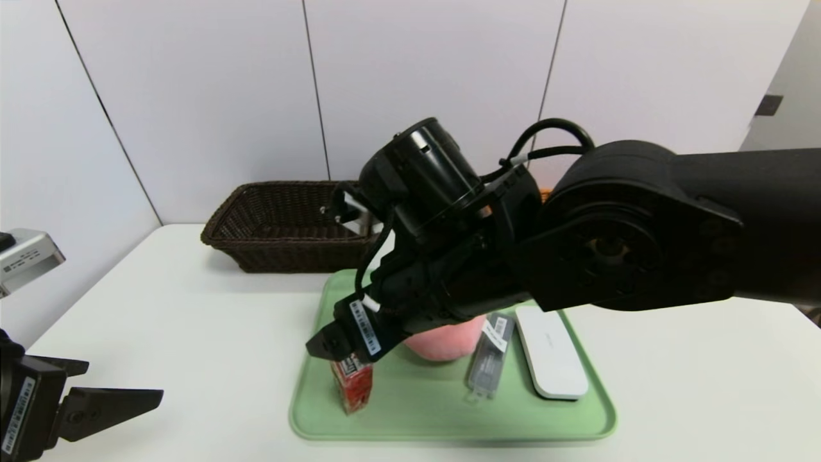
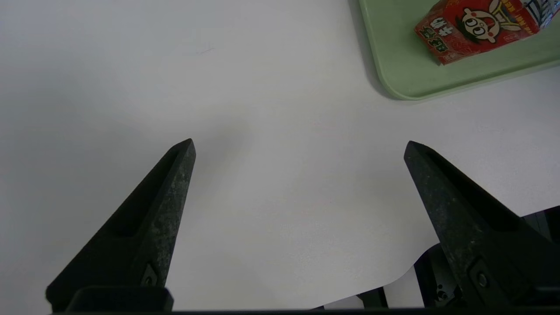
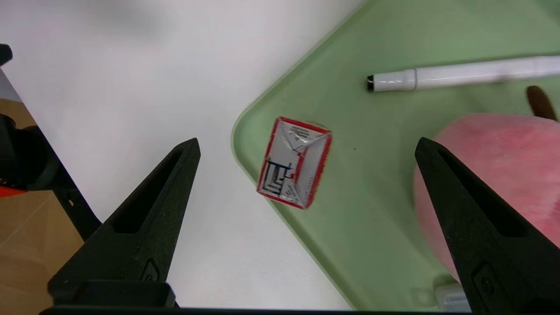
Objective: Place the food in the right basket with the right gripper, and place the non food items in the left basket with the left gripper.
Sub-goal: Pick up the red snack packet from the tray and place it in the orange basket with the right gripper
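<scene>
On the green tray (image 1: 449, 420) stand a small red drink carton (image 1: 351, 385) (image 3: 294, 162) (image 2: 474, 28), a pink plush peach (image 1: 442, 340) (image 3: 490, 175), a grey transparent case (image 1: 490, 356) and a white oblong case (image 1: 550, 353). The white marker (image 3: 459, 74) lies on the tray beyond the carton, seen only in the right wrist view. My right gripper (image 1: 330, 343) (image 3: 306, 142) hangs open just above the carton, empty. My left gripper (image 1: 128, 401) (image 2: 300, 143) is open over bare table at the near left. The dark left basket (image 1: 282, 224) sits at the back. Only an orange sliver of the right basket (image 1: 545, 192) shows behind my right arm.
The white table (image 1: 179, 321) runs up to a white panelled wall. My right arm crosses above the tray and hides its far half. The table's near edge (image 2: 372, 280) shows under my left gripper.
</scene>
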`<state>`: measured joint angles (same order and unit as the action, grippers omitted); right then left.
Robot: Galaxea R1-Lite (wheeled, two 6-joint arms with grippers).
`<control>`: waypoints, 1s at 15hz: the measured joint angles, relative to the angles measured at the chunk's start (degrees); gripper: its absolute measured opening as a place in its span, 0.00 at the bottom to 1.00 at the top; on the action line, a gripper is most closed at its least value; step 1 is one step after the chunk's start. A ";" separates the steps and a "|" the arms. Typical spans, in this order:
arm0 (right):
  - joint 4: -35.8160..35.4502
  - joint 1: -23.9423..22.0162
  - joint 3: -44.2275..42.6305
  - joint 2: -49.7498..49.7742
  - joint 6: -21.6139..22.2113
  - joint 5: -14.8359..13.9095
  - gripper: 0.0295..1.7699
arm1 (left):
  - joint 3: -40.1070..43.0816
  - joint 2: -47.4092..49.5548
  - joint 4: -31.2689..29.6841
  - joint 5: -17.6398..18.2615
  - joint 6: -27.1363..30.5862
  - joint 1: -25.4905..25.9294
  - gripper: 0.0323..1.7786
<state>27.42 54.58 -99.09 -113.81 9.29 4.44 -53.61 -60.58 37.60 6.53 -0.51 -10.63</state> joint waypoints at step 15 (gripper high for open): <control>2.65 2.45 -3.28 -11.02 -0.59 -0.26 0.96 | 0.10 0.21 -0.20 0.00 -0.34 0.00 0.95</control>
<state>30.06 57.03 -102.36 -124.83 8.70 4.18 -53.52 -60.37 37.40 6.53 -0.85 -10.63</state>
